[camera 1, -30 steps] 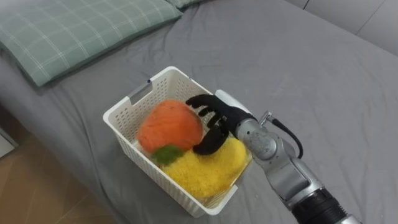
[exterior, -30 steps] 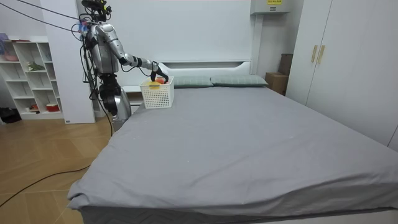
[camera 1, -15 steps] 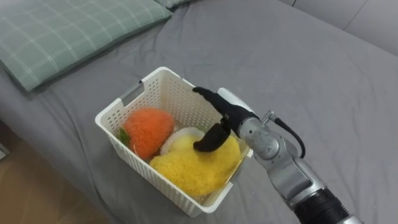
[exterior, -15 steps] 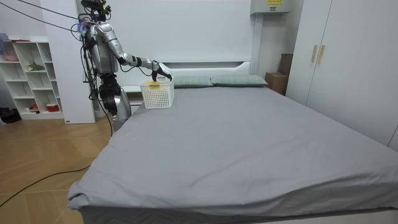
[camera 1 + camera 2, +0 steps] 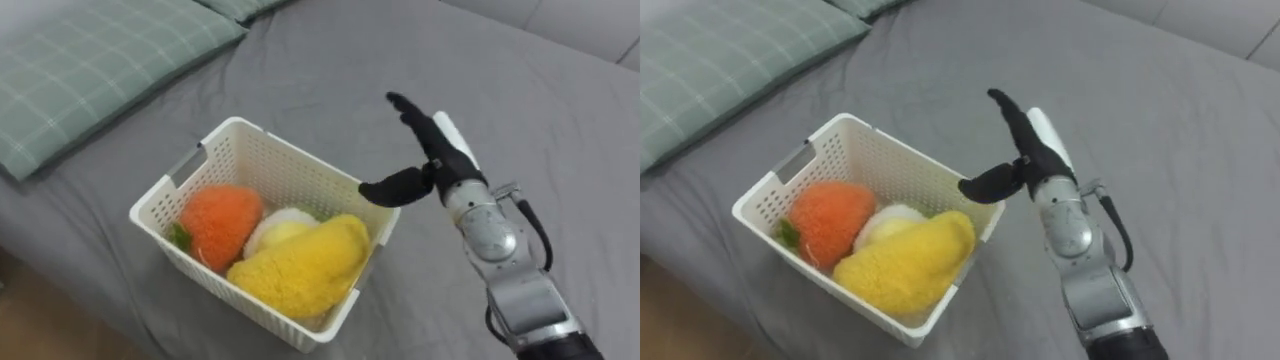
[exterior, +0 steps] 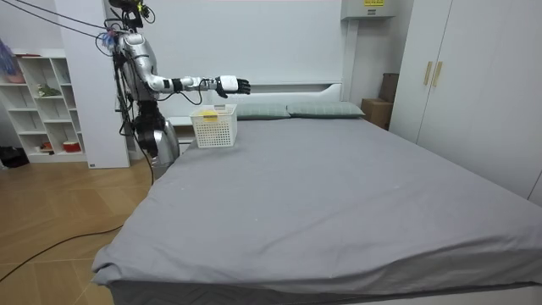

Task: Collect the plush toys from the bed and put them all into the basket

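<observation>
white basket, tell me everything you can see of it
The white basket is a rectangular plastic crate with perforated walls, a thick rim and a handle slot in one short side. It sits upright on the grey bed near its edge, beside a green checked pillow. Inside lie an orange plush toy, a yellow plush toy and a pale toy between them. The right hand, open, hovers above one corner without touching it.
</observation>
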Tool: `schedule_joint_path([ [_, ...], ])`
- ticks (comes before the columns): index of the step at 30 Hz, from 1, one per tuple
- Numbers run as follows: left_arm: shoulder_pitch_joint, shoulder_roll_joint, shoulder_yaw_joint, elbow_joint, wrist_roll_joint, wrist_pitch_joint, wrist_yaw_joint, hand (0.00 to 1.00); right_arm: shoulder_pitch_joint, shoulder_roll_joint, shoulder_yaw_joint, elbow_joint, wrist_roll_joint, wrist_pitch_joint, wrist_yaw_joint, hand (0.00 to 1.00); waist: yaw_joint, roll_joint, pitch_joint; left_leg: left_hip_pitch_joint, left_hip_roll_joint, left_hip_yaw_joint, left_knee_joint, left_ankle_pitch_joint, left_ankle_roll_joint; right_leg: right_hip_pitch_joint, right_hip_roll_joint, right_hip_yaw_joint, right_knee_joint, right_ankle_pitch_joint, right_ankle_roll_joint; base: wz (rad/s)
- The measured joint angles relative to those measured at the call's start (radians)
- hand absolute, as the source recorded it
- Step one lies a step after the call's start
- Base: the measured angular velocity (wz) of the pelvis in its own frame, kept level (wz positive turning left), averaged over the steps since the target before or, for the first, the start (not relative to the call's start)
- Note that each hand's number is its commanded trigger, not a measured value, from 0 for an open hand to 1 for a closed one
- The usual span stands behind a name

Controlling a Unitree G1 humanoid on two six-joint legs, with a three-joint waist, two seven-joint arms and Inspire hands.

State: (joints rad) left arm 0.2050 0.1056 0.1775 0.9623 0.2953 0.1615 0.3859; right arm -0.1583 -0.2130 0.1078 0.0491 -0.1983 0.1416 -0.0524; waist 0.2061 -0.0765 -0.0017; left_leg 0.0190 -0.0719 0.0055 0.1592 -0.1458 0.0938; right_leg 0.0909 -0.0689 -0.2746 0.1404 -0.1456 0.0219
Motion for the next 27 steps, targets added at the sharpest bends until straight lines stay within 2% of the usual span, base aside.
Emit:
schedule_joint_path([
  [1,0.004,-0.001,0.009,0.000,-0.004,-0.006,0.000,0.00,0.017,-0.005,-0.029,-0.016,0.014,-0.010,-0.015,0.00,-0.026,0.005,0.0020,0.009,0.003,0.012,-0.004,-0.001,0.001,0.002,0.001,0.008,0.001,0.000,0.000,-0.24],
  [2,0.008,-0.001,0.011,-0.001,-0.010,-0.010,0.000,0.00,0.028,-0.006,-0.045,-0.022,0.025,-0.018,-0.024,0.00,-0.036,0.007,0.0031,0.011,0.004,0.018,-0.007,-0.001,0.001,0.002,0.002,0.016,0.002,0.000,0.000,-0.26],
  [5,0.011,-0.002,0.015,-0.009,-0.010,-0.028,0.002,0.00,0.088,-0.010,-0.119,-0.039,0.107,-0.038,-0.081,0.00,-0.093,0.010,0.0015,0.013,0.008,0.035,-0.008,-0.004,0.001,-0.006,0.004,0.032,0.011,0.000,-0.001,-0.20],
  [7,0.010,-0.001,0.014,-0.012,-0.011,-0.054,0.009,0.00,0.141,-0.012,-0.169,-0.040,0.151,-0.050,-0.122,0.00,-0.124,0.015,0.0051,0.028,0.012,0.057,-0.012,-0.007,0.001,-0.006,0.009,0.060,0.012,0.001,-0.001,-0.29],
  [11,0.011,-0.001,0.017,-0.012,-0.010,-0.084,0.021,0.00,0.228,-0.010,-0.235,0.018,0.216,-0.092,-0.180,0.00,-0.164,0.019,0.0024,0.046,0.022,0.101,-0.017,-0.018,-0.001,-0.005,0.017,0.105,0.017,0.002,-0.003,-0.37],
  [12,0.019,-0.001,0.017,-0.009,-0.012,-0.090,0.027,0.00,0.253,-0.003,-0.253,0.076,0.247,-0.107,-0.199,0.00,-0.178,0.022,0.0031,0.045,0.025,0.105,-0.016,-0.024,-0.002,-0.005,0.020,0.111,0.017,0.003,-0.004,-0.20],
  [13,0.016,-0.002,0.012,-0.007,-0.031,-0.097,0.030,0.00,0.281,-0.001,-0.262,0.140,0.302,-0.110,-0.221,0.00,-0.197,0.014,-0.0029,0.047,0.026,0.107,-0.016,-0.026,-0.003,-0.004,0.021,0.114,0.018,0.003,-0.004,-0.12],
  [15,0.011,-0.010,0.006,0.006,-0.032,-0.103,0.037,0.00,0.325,0.008,-0.278,0.213,0.364,-0.107,-0.240,0.00,-0.209,0.017,-0.0018,0.053,0.030,0.131,-0.017,-0.029,-0.003,-0.007,0.025,0.135,0.017,0.003,-0.005,-0.27],
  [17,0.011,-0.015,0.006,0.021,-0.032,-0.103,0.042,0.00,0.351,0.022,-0.299,0.293,0.413,-0.111,-0.258,0.00,-0.232,0.026,0.0000,0.057,0.031,0.135,-0.016,-0.035,-0.004,-0.006,0.027,0.137,0.017,0.004,-0.005,-0.24],
  [18,0.008,-0.014,0.008,0.030,-0.031,-0.103,0.044,0.00,0.364,0.023,-0.302,0.360,0.458,-0.112,-0.269,0.00,-0.243,0.024,-0.0028,0.058,0.032,0.137,-0.016,-0.038,-0.004,-0.006,0.028,0.140,0.017,0.004,-0.005,-0.09],
  [19,0.008,-0.014,0.011,0.032,-0.031,-0.103,0.044,0.00,0.378,0.027,-0.310,0.435,0.485,-0.120,-0.271,0.00,-0.253,0.028,-0.0013,0.061,0.035,0.146,-0.015,-0.040,-0.004,-0.006,0.029,0.147,0.016,0.004,-0.005,-0.12],
  [20,0.008,-0.015,0.015,0.038,-0.031,-0.104,0.044,0.00,0.383,0.030,-0.317,0.480,0.499,-0.122,-0.270,0.00,-0.254,0.029,-0.0023,0.063,0.036,0.150,-0.016,-0.041,-0.005,-0.005,0.031,0.152,0.016,0.004,-0.005,-0.15],
  [21,0.010,-0.014,0.019,0.051,-0.029,-0.105,0.044,0.00,0.389,0.037,-0.334,0.576,0.515,-0.125,-0.270,0.00,-0.254,0.029,-0.0068,0.068,0.039,0.159,-0.018,-0.043,-0.006,-0.004,0.033,0.159,0.017,0.004,-0.005,-0.16],
  [23,0.010,-0.015,0.019,0.070,-0.026,-0.105,0.042,0.00,0.401,0.040,-0.336,0.716,0.531,-0.127,-0.258,0.00,-0.260,0.033,-0.0077,0.074,0.040,0.161,-0.022,-0.045,-0.007,0.000,0.035,0.159,0.016,0.004,-0.005,-0.06],
  [26,0.011,-0.016,0.042,0.076,-0.017,-0.105,0.034,0.00,0.428,0.059,-0.337,0.908,0.538,-0.127,-0.223,0.00,-0.261,0.027,-0.0017,0.080,0.042,0.161,-0.025,-0.046,-0.010,0.007,0.038,0.160,0.012,0.003,-0.006,-0.03],
  [27,0.011,-0.017,0.047,0.077,-0.016,-0.105,0.032,0.00,0.432,0.066,-0.335,0.965,0.535,-0.125,-0.207,0.00,-0.259,0.033,-0.0020,0.079,0.042,0.163,-0.025,-0.047,-0.011,0.005,0.039,0.166,0.012,0.003,-0.007,-0.11],
])
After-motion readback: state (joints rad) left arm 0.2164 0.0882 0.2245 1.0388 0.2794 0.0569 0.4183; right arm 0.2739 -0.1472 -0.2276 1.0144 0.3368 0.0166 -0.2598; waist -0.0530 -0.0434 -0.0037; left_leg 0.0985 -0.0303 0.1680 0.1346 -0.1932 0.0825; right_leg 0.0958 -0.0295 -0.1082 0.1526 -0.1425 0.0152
